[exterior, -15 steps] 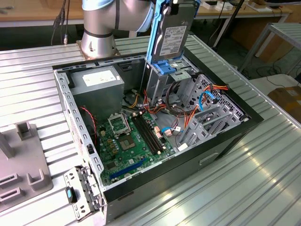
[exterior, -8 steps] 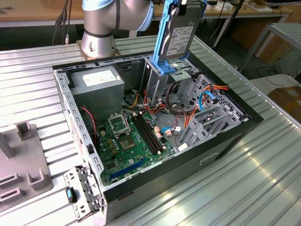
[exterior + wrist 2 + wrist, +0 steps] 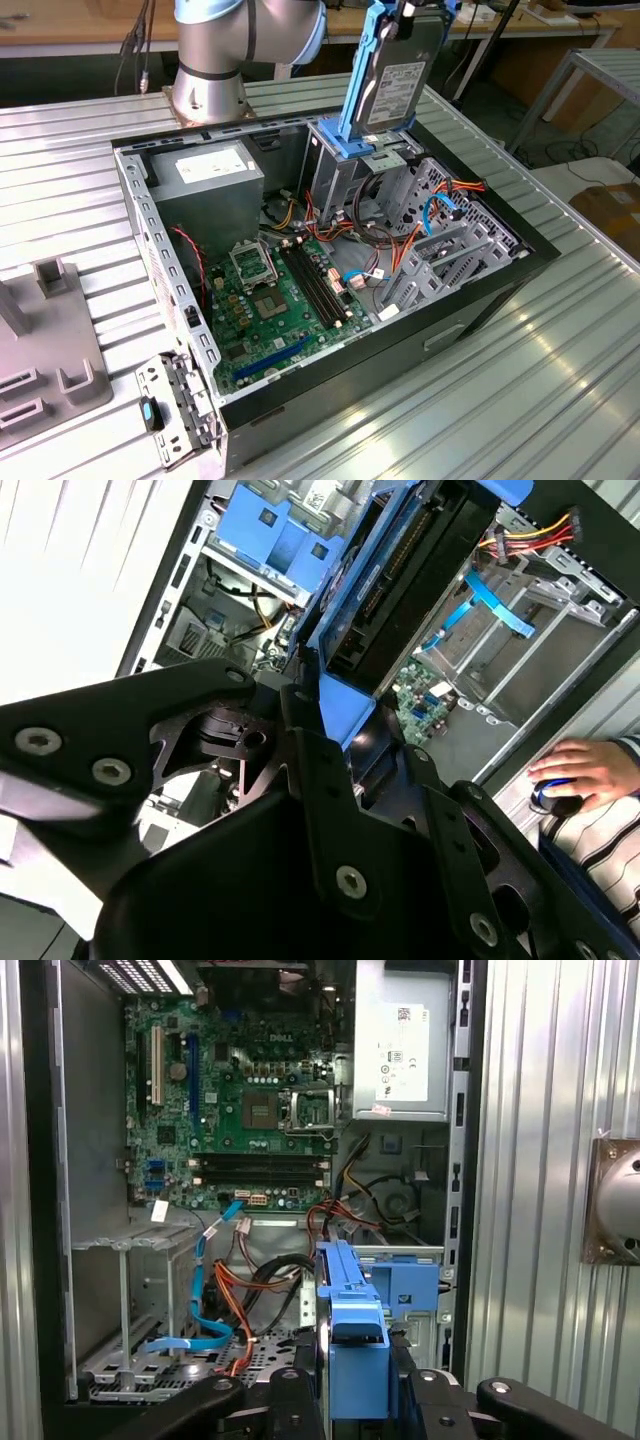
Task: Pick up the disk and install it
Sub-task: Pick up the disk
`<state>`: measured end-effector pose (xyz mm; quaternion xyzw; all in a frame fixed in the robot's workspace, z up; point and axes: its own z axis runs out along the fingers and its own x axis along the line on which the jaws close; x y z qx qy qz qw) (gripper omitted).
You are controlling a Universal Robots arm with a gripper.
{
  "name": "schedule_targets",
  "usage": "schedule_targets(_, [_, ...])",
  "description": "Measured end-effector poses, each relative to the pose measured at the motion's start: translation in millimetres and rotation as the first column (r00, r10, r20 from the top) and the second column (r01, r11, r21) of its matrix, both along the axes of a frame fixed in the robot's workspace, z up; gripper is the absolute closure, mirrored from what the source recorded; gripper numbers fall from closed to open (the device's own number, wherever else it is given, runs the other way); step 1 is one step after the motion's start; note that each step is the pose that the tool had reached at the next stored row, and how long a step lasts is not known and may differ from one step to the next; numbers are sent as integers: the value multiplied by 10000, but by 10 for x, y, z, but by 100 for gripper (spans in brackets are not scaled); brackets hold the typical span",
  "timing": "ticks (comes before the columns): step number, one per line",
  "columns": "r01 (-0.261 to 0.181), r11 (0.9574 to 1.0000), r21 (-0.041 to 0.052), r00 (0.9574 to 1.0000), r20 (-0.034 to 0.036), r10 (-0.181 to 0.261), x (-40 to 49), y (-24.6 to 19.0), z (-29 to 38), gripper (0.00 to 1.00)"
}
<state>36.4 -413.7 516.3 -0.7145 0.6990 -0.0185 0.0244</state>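
The disk [image 3: 397, 80] is a dark grey drive with a white label and bright blue rails. It hangs upright over the open computer case [image 3: 480, 300]. My gripper [image 3: 410, 8] is shut on its upper end. The disk's lower edge meets the top of the metal drive cage [image 3: 335, 180], just by the blue latch [image 3: 385, 160]. In the second wrist view the disk [image 3: 400, 590] runs away from my black fingers [image 3: 300, 680] toward the cage. In the first wrist view the disk [image 3: 355, 1330] shows edge-on between the fingers [image 3: 290, 1385], above the cage's blue latch [image 3: 405, 1285].
Inside the case lie the green motherboard [image 3: 280, 300], the grey power-supply box [image 3: 205, 185] and orange and red cables [image 3: 440, 200]. A grey fixture [image 3: 50, 340] stands on the table at the exterior view's left. A person's hand [image 3: 580, 765] rests on a mouse beside the case.
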Motion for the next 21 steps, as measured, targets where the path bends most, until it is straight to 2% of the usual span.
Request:
schedule_targets(2, [2,10000,0,10000,0,-2,26,-79,0,63])
schedule_targets(4, [3,10000,0,10000,0,-3,37,-117,0,63])
schedule_targets(8, [4,10000,0,10000,0,-4,67,-290,0,63])
schedule_targets(10, [4,10000,-1,10000,0,-4,74,-358,1,63])
schedule_targets(11, [4,10000,1,10000,0,-4,81,-433,-1,63])
schedule_targets(15, [4,10000,1,10000,0,-4,92,-576,-1,63])
schedule_targets(19, [5,10000,2,10000,0,-5,99,-835,-1,63])
schedule_targets(20, [4,10000,1,10000,0,-4,101,-918,-1,63])
schedule_targets(21, [4,10000,2,10000,0,-4,102,-958,-1,63])
